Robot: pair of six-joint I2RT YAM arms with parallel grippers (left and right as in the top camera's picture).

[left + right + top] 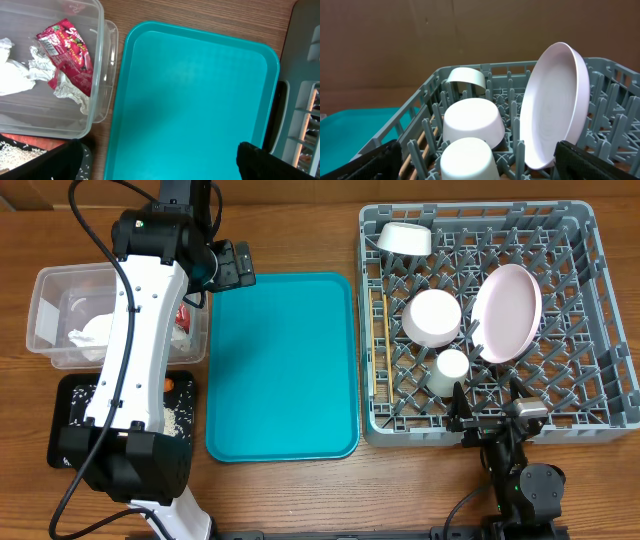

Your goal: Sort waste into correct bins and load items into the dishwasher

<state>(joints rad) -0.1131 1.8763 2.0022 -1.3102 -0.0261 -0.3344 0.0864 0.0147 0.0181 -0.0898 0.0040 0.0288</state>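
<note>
Two smooth bowls (472, 122), a cup (467, 160) and a round pink plate (555, 125) sit in the lattice rack (590, 310) at three o'clock. The wrapper (67, 50) shows its crinkles only from the left wrist (inside the clear tub (97, 75)). The left gripper (160, 167) and right gripper (480, 167) gape.

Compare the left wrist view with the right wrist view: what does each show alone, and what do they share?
Only the left wrist view shows the clear tub holding the red wrapper and white tissue. Only the right wrist view shows the pink plate standing on edge, two white bowls and the white cup. Both show the teal tray and the grey rack.
</note>
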